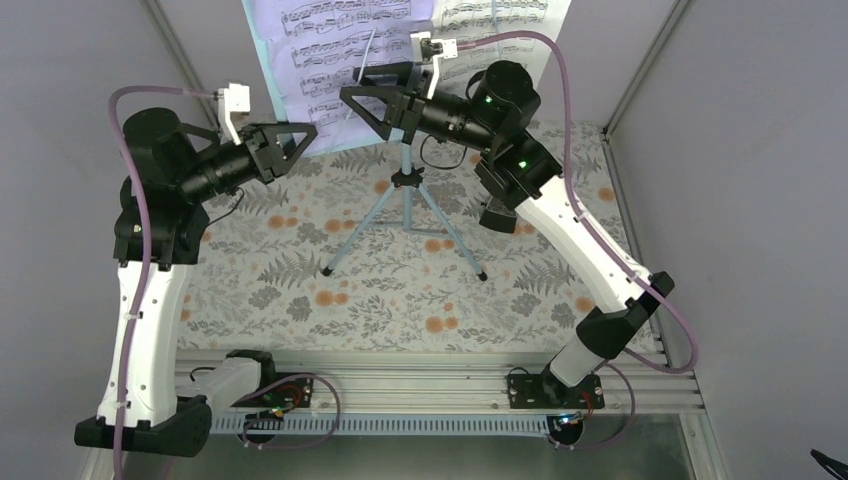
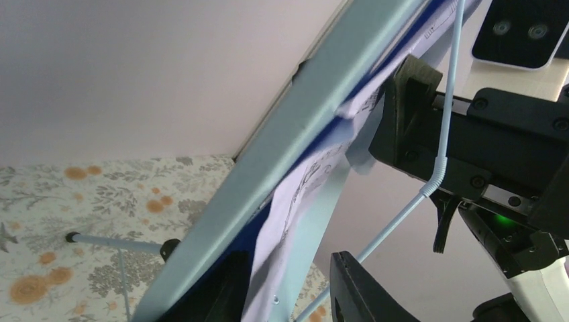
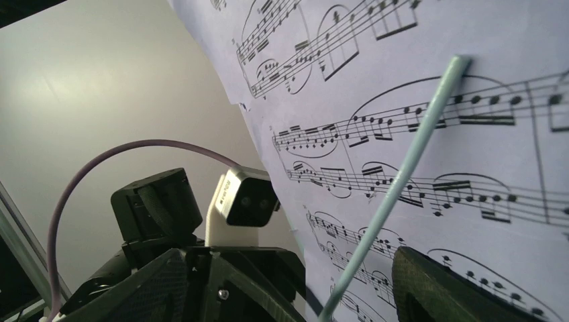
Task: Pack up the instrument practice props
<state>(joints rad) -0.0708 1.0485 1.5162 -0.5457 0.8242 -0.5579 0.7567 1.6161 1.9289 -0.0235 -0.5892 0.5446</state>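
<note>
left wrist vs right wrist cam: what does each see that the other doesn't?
Left wrist only: floral tablecloth, a tripod leg, the stand's light blue desk edge, the right arm's camera. Right wrist only: readable notation, the left arm's camera, purple cable. Both: sheet music and the light blue page-holder wire.

Stand and pages, largely lost to sight
Overhead, the top edge cuts off the sheet-music pages [image 1: 330, 50], and the right tool [image 1: 352, 92] hides the top of the music stand [image 1: 405, 180] pole. A small black object [image 1: 497, 216] sits half under the right arm [image 1: 570, 220], too covered to name. The left wrist view blurs the print.
</note>
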